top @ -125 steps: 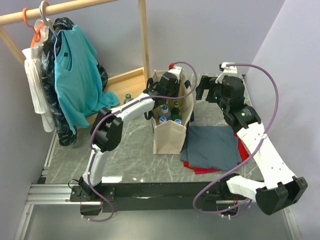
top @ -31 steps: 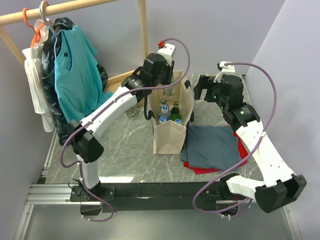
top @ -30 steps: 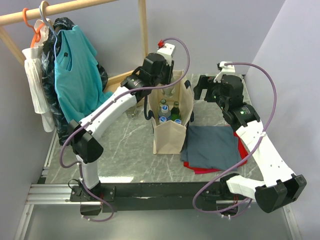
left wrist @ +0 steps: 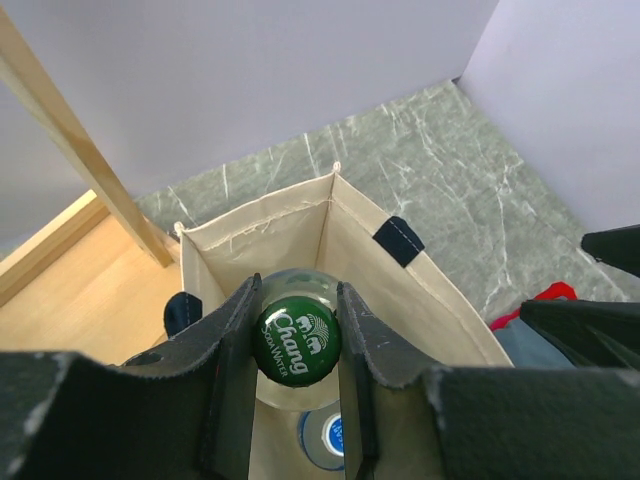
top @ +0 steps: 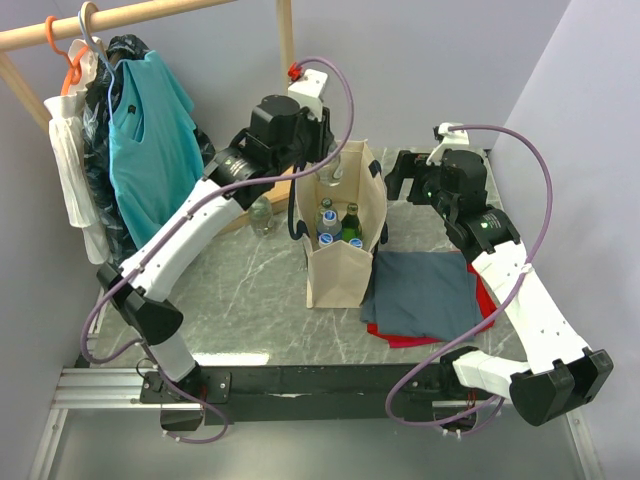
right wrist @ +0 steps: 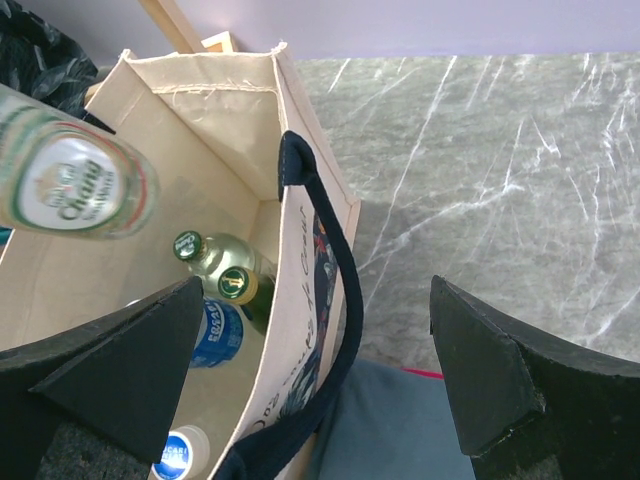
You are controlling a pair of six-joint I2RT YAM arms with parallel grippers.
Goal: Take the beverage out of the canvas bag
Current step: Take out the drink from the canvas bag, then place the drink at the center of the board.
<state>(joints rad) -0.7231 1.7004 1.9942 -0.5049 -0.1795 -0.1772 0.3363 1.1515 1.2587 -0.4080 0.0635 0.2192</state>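
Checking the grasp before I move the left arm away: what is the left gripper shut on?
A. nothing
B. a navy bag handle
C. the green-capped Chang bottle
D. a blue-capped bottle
C: in the left wrist view the left gripper has a finger pressed on each side of the green-capped Chang bottle, held over the open canvas bag.

Left arm (top: 190,225) is stretched way up toward the top middle of the frame, wrist tipped down, left claw (left wrist: 296,345) pinched tight around the bottle (right wrist: 75,190) neck. Right arm (top: 520,290) runs up the right side, right claw (right wrist: 315,300) spread wide open.
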